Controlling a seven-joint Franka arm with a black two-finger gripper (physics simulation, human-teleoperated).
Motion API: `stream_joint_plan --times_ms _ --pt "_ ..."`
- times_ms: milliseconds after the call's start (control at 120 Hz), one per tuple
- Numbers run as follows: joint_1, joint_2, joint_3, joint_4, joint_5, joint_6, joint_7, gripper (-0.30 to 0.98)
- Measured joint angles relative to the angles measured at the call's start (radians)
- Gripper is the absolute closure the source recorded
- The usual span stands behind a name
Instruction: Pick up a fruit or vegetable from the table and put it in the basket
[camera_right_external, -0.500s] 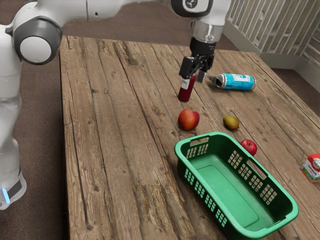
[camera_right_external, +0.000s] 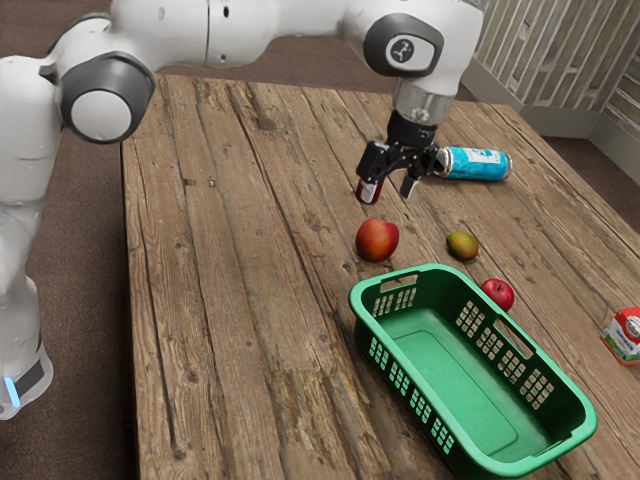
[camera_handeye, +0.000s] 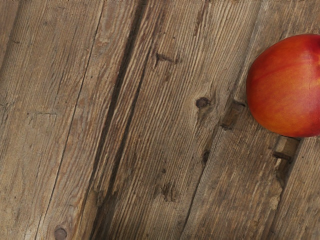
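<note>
Open gripper (camera_right_external: 388, 184) above the table (camera_right_external: 240, 250), fruits outside the basket (camera_right_external: 450, 378)

Exterior view: the arm (camera_right_external: 245, 25) comes in from the exterior view's left, and its gripper points down over the far part of the table. The jaws stand spread, with a clear gap between them. One finger covers the upper part of a dark red bottle (camera_right_external: 369, 193); whether the two touch, I cannot tell. A blue can (camera_right_external: 478, 164) lies on its side, toward the exterior view's right from the gripper.

The task calls for any fruit or vegetable, and three fruits rest on the wood. The peach (camera_right_external: 377, 241), the largest, sits near the basket's far end, on the viewer's side of the bottle. The green fruit (camera_right_external: 462, 246) lies toward the exterior view's right from the peach, apart from it. The apple (camera_right_external: 498, 293) is by the basket's long side on the exterior view's right, partly hidden by the rim. The green basket stands upright, its open top facing up. A red and white carton (camera_right_external: 625, 337) is well apart from it, at the exterior view's right edge.

Wrist view: bare, grained boards lie under the hand. The peach rests on them, off to one side of the hand's aim, its outer part cut off by the view's edge.
</note>
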Motion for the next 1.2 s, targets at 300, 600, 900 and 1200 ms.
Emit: stream_joint_plan --times_ms 300,600,900,1200 --pt "0.004 -0.011 0.008 0.001 0.030 0.017 0.106 0.00" --pt "0.192 0.085 -0.049 0.028 0.035 0.052 0.241 0.00" --pt "0.251 0.162 -0.141 0.036 0.034 0.104 0.351 0.00" --pt "0.242 0.130 -0.148 -0.032 0.022 0.142 0.435 0.00"
